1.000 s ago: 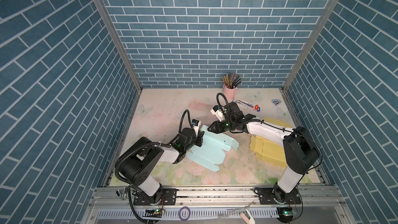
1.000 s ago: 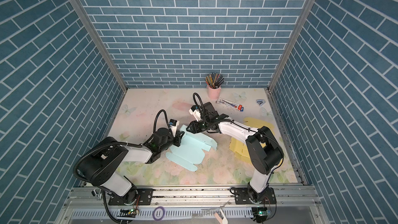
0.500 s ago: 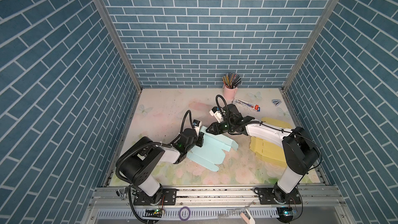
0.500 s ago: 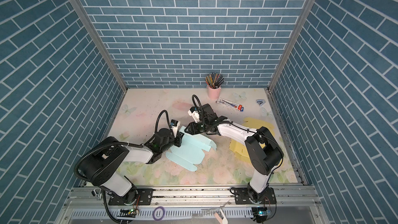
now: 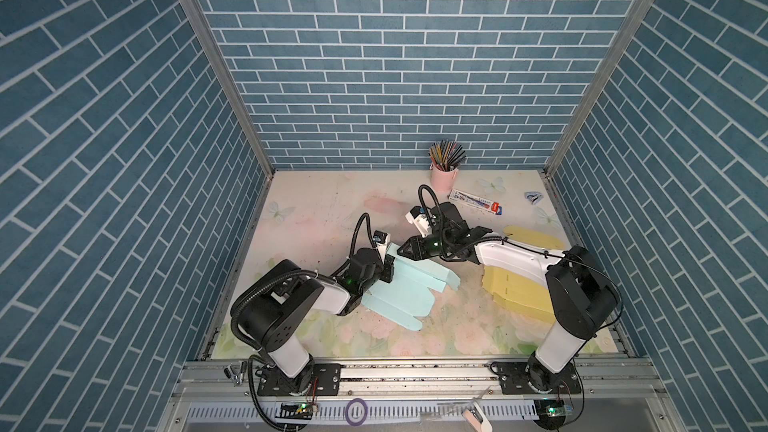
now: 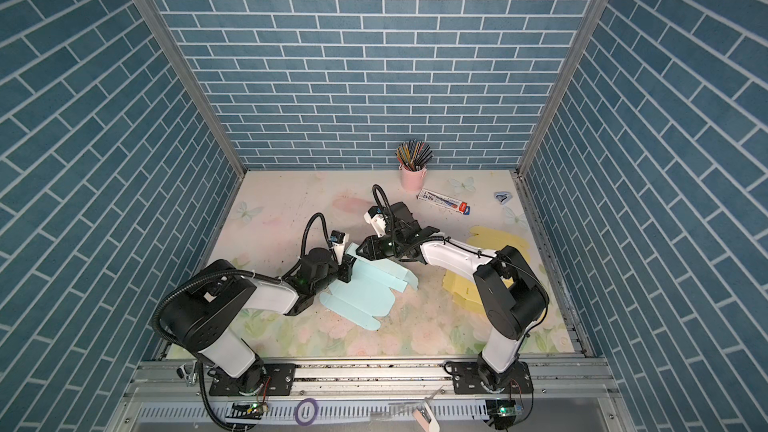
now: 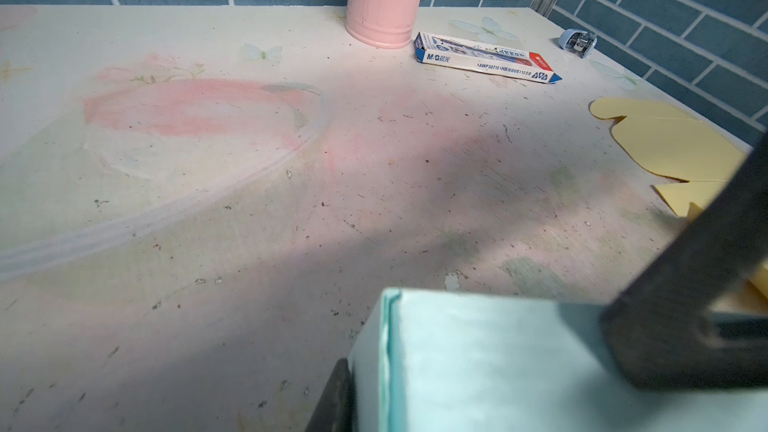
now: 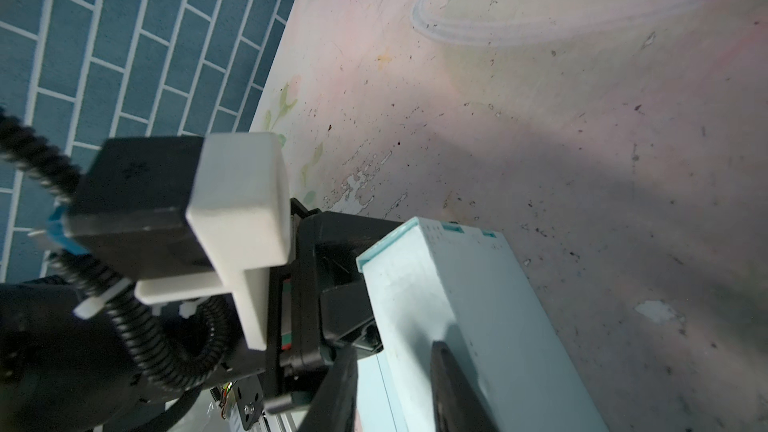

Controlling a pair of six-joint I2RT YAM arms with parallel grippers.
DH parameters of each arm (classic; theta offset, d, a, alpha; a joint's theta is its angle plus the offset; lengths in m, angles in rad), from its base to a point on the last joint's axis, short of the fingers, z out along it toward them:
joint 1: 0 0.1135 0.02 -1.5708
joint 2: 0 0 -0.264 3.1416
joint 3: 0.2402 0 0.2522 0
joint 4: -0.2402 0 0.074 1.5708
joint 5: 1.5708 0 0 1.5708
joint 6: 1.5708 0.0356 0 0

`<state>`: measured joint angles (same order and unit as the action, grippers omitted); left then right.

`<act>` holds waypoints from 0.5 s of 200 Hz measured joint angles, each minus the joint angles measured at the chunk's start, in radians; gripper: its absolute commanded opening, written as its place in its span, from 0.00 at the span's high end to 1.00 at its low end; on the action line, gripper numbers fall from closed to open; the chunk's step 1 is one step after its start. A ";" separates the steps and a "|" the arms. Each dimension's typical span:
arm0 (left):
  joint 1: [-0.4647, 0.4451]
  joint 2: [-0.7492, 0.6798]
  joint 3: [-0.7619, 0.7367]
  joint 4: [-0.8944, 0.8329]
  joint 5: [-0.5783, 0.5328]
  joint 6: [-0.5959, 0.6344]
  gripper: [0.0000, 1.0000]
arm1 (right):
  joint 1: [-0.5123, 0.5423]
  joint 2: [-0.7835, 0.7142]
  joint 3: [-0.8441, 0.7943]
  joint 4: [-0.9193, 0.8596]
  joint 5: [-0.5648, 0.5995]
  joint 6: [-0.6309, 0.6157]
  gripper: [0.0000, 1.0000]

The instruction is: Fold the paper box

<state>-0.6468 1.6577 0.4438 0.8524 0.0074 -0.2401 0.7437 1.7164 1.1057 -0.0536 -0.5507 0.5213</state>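
1. now the pale blue paper box [image 5: 399, 297] lies mid table [image 5: 316, 209], mostly flat, with 1 doubled wall raised at its far-left end.
2. left gripper [image 5: 389, 271] is clamped on that wall; best used as the firm anchor.
3. right gripper [image 5: 402, 249] straddles the wall's top edge; whether it actually pinches cannot be told.
4. judgement: right should press slowly along the crease, so the tabs seat and the paper does not tear or buckle.

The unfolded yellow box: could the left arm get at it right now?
Probably not: the left gripper is clamped on the light-blue paper box, and the right arm lies across the yellow box.
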 measured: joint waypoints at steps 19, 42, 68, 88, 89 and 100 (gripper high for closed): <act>0.000 0.003 0.001 0.003 -0.008 0.008 0.89 | 0.003 -0.006 -0.011 0.016 0.006 0.008 0.68; -0.005 0.003 0.001 0.003 -0.018 0.014 0.89 | 0.008 -0.015 -0.021 0.037 0.017 0.025 0.68; -0.008 0.003 0.001 0.003 -0.029 0.016 0.84 | 0.015 -0.018 -0.031 0.052 0.027 0.040 0.68; -0.015 0.003 0.001 0.005 -0.031 0.009 0.80 | 0.029 -0.022 -0.045 0.054 0.035 0.052 0.68; -0.015 0.003 0.001 0.005 -0.031 0.010 0.80 | 0.030 -0.023 -0.045 0.055 0.035 0.053 0.68; -0.015 0.003 0.001 0.006 -0.033 0.006 0.81 | 0.037 -0.027 -0.051 0.059 0.040 0.059 0.68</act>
<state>-0.6617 1.6611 0.4450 0.8585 -0.0254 -0.2337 0.7807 1.6890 1.0550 0.0051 -0.5102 0.5804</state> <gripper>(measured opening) 0.196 0.319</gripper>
